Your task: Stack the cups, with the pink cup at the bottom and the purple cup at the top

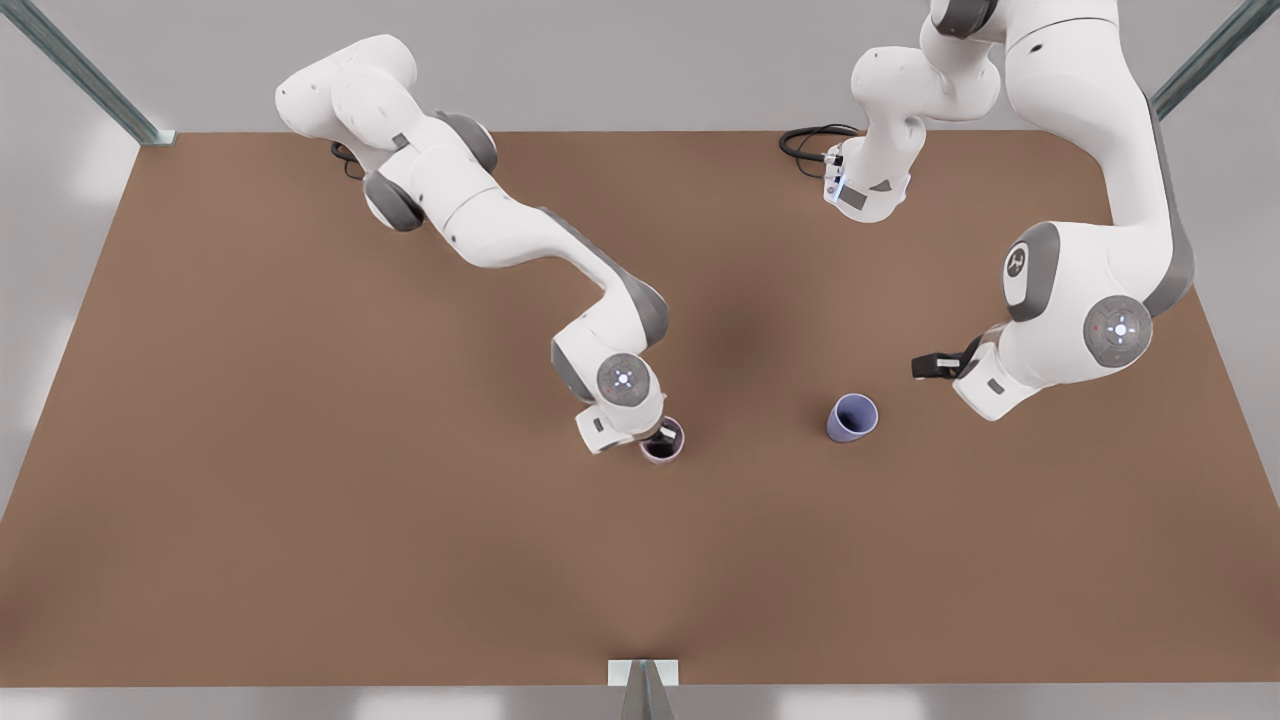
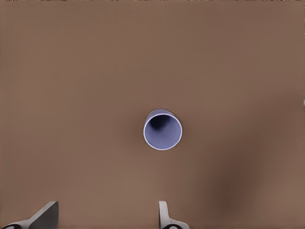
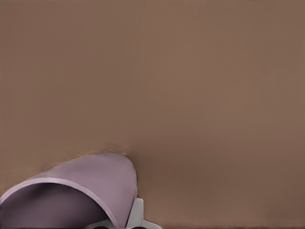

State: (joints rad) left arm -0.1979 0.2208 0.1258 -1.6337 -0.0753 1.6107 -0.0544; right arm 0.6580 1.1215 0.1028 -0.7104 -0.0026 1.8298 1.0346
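Observation:
The pink cup stands upright on the brown table near the middle. My right gripper, on the arm at the front view's left, is shut on its rim, one finger inside and one outside. In the right wrist view the pink cup looms close, with a pale finger against its outer wall. The purple cup stands upright and alone toward the front view's right. My left gripper hangs open high above the table, with the purple cup ahead of it and apart from it.
The left arm's bulky elbow and wrist hang over the table just to the front view's right of the purple cup. Black cables lie at the table's far edge. Metal frame posts stand at the far corners and the near edge.

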